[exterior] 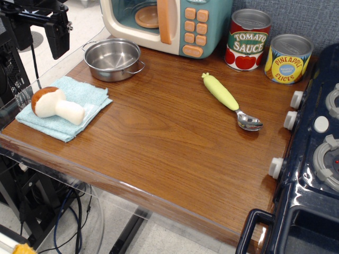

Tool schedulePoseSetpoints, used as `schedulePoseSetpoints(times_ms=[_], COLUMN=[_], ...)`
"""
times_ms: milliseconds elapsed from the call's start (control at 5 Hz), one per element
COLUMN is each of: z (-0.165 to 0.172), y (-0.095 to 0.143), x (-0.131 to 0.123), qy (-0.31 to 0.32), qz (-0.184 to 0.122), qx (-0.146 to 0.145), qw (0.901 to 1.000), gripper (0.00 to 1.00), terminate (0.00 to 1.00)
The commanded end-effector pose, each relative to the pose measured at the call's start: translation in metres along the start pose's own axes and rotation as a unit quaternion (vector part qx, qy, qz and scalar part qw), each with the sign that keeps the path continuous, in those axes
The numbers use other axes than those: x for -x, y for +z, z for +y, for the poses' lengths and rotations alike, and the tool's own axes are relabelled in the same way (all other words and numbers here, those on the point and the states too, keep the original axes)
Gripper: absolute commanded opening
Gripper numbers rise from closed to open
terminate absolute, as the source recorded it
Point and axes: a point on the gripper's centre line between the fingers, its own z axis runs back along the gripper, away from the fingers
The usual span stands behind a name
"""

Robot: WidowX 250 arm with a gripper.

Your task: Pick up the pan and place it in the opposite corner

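The pan (112, 59) is a small shiny steel pot with two wire loop handles. It stands upright and empty at the back left of the brown wood tabletop (175, 143), in front of the toy microwave. The gripper (57, 42) is black and hangs at the top left of the view, above and to the left of the pan and apart from it. It holds nothing, and its jaws are too dark to read. The front right corner (238, 211) of the tabletop borders the navy toy stove (312, 159) with white knobs.
A toy microwave (169, 21) stands at the back. A tomato sauce can (248, 40) and a pineapple can (287, 58) stand at the back right. A green-handled spoon (229, 99) lies mid-right. A toy mushroom (53, 105) rests on a light blue cloth (66, 108) at the left.
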Motion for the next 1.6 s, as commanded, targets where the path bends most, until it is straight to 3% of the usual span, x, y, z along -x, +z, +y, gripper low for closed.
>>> schedulePoseSetpoints(times_ms=[0,200,600,800,1000,1200,1400], z=[0.000,0.001,-0.004,-0.017,-0.036,-0.058,-0.068], y=[0.000,-0.001,-0.014,-0.020,-0.025,-0.033,-0.039], x=[0.000,-0.018,-0.065,-0.086,-0.103,-0.120,-0.132], qy=[0.000,0.008,0.002,0.027,0.060,0.070,0.076], qz=[0.000,0.006,-0.032,-0.042,-0.032,-0.042,-0.032], qx=[0.000,-0.010,-0.018,0.002,-0.015,-0.011,-0.005], qw=[1.0000,0.9999,0.9993,0.9987,0.9975,0.9966,0.9966], gripper=[1.00,1.00,1.00,1.00,1.00,1.00,1.00], terminate=[0.00,0.00,0.00,0.00,0.00,0.00,0.00])
